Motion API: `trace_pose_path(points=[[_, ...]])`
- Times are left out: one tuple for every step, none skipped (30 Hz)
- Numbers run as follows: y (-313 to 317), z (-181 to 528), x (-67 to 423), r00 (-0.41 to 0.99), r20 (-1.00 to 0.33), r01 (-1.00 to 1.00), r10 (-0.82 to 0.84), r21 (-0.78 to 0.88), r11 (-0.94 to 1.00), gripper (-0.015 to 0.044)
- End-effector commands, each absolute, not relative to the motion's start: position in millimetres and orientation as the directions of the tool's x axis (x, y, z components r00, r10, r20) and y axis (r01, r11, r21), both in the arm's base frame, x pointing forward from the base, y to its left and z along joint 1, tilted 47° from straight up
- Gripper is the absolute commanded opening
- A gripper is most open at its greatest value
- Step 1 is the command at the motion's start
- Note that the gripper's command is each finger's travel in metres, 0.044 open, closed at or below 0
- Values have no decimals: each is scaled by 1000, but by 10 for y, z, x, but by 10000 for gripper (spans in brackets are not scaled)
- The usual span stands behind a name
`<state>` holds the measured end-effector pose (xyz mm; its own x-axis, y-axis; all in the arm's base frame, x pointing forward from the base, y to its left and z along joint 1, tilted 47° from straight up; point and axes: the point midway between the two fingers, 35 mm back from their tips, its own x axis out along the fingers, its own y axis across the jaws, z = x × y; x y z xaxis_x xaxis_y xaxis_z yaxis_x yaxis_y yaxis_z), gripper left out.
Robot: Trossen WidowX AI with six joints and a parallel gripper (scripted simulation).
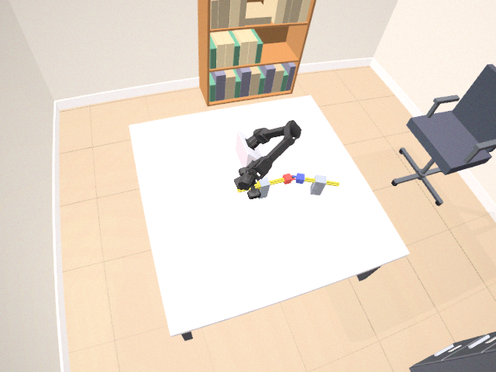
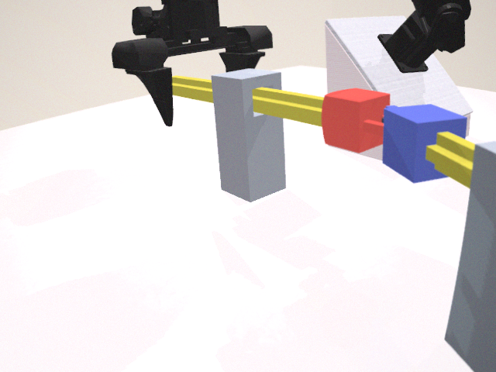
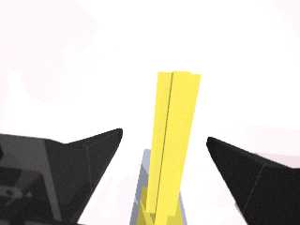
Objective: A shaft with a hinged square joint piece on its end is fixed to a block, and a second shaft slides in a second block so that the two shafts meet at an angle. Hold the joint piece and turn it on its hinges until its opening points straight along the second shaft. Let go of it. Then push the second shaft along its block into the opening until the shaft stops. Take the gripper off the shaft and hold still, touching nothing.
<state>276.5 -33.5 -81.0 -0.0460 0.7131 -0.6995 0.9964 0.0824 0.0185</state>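
Note:
My gripper (image 1: pixel 248 187) (image 2: pixel 202 94) (image 3: pixel 163 136) is open, one finger on each side of the free end of the yellow sliding shaft (image 1: pixel 275 181) (image 2: pixel 286 104) (image 3: pixel 175 117), not touching it. The shaft runs through the left grey block (image 1: pixel 264 189) (image 2: pixel 248 139). Its far end meets the red joint piece (image 1: pixel 287 178) (image 2: pixel 348 118). The red piece is linked by a short pin to the blue piece (image 1: pixel 300 177) (image 2: pixel 412 139) on the fixed yellow shaft (image 1: pixel 332 183) (image 2: pixel 450 153). That shaft is held in the right grey block (image 1: pixel 318 185) (image 2: pixel 477 260).
The arm's white wedge base (image 1: pixel 245 148) (image 2: pixel 360 52) stands just behind the shafts on the white table (image 1: pixel 240 260). A bookcase (image 1: pixel 256 48) stands behind the table, and an office chair (image 1: pixel 452 136) to its right.

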Motion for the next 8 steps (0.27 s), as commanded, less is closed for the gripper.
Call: trace_pose_path(points=[[-335,-811,2765,-47,-700,996,713,18,83,440],[-351,-795,2767,-47,-699,996,713,18,83,440],[-402,-747,2772,-47,-699,996,714,18,83,440],[-477,-673,2776,-46,-698,996,715,18,82,440],[-527,-622,2777,-45,-697,997,716,19,81,440],[-543,-605,2777,-45,-696,997,716,19,81,440],[-543,-605,2777,-45,-696,997,716,19,81,440],[-543,-605,2777,-45,-696,997,716,19,81,440]])
